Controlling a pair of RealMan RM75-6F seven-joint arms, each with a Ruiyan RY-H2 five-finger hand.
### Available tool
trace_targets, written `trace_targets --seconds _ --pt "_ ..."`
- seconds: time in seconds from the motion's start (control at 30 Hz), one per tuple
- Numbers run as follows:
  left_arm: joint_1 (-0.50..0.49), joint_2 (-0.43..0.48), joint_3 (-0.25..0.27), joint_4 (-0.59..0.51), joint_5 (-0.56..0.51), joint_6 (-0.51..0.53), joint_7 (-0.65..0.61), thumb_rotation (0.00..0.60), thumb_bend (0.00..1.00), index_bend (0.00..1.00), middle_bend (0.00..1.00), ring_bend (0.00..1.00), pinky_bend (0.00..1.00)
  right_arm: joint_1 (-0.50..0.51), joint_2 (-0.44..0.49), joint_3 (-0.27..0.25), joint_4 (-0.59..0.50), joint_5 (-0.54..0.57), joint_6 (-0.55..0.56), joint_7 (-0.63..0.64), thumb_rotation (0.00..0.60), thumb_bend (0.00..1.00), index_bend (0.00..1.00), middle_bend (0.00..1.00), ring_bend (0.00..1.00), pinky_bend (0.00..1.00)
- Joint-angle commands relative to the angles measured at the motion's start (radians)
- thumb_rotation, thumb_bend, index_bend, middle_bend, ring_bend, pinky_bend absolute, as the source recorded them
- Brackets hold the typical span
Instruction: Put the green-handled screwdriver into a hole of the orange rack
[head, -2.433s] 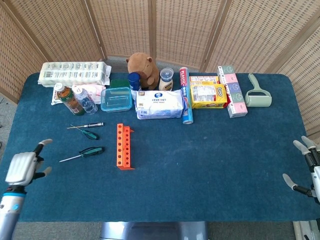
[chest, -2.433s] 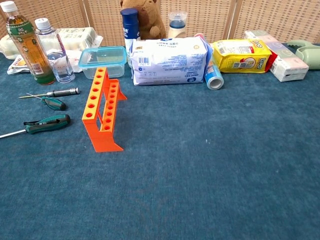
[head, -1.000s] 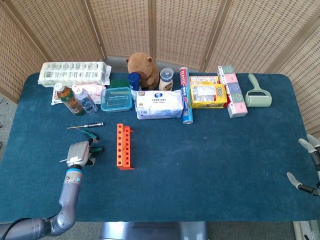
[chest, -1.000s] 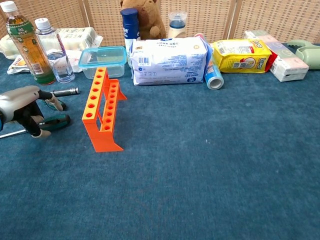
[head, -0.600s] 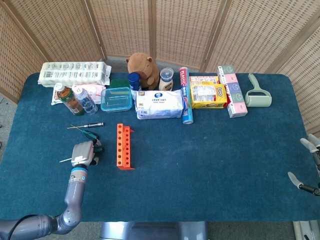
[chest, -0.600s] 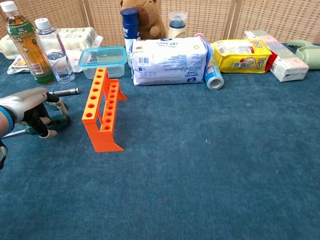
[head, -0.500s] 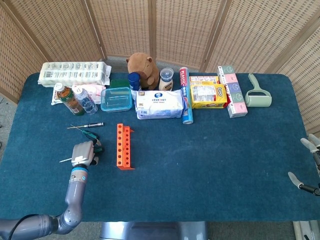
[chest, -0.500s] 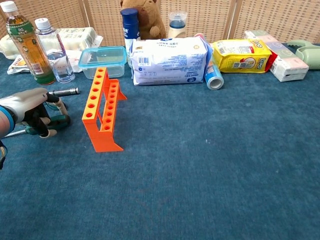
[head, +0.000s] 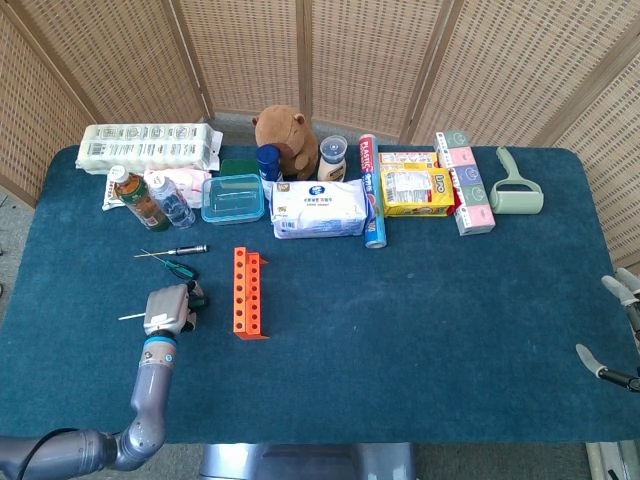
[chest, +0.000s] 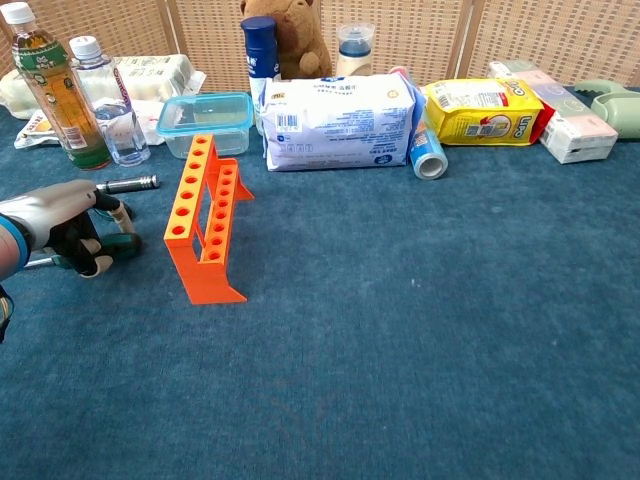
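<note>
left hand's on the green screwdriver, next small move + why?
Probably lift it clear of the cloth. The left hand has its fingers curled round the green-handled screwdriver, which appears to lie flat on the table, left of the orange rack. The rack's holes face up, so the tool must rise and tip upright first.

Your left hand is low on the blue table, fingers curled around the green-handled screwdriver, whose metal shaft sticks out left of the hand. Orange rack stands upright just right of it, holes empty. A second screwdriver with a silver handle lies just behind the hand, in front of the tea bottle and water bottle.
</note>
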Motion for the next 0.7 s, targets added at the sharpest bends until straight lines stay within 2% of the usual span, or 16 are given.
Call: trace_targets --seconds 0.03,0.53,0.7 --pt "0.006 0.022 0.004 -0.034 0.012 0.007 -0.012 0.6 0.46 0.42 1.0 0.95 0.99 0.0 0.0 0.0 0.0 0.0 0.0 0.002 0.6 0.32 0.08 0.03 0.01 0.05" --pt "0.103 0.312 0.044 -0.401 0.224 0.08 -0.141 0.6 0.47 0.42 1.0 0.95 0.99 0.003 -0.005 -0.006 -0.007 -0.009 -0.006 -0.02 0.6 0.32 0.08 0.03 0.01 0.05" --pt "0.122 0.37 0.06 -0.475 0.271 0.095 -0.163 0.6 0.47 0.42 1.0 0.95 0.99 0.004 -0.007 -0.007 -0.01 -0.01 -0.007 -0.029 0.6 0.32 0.07 0.03 0.01 0.05"
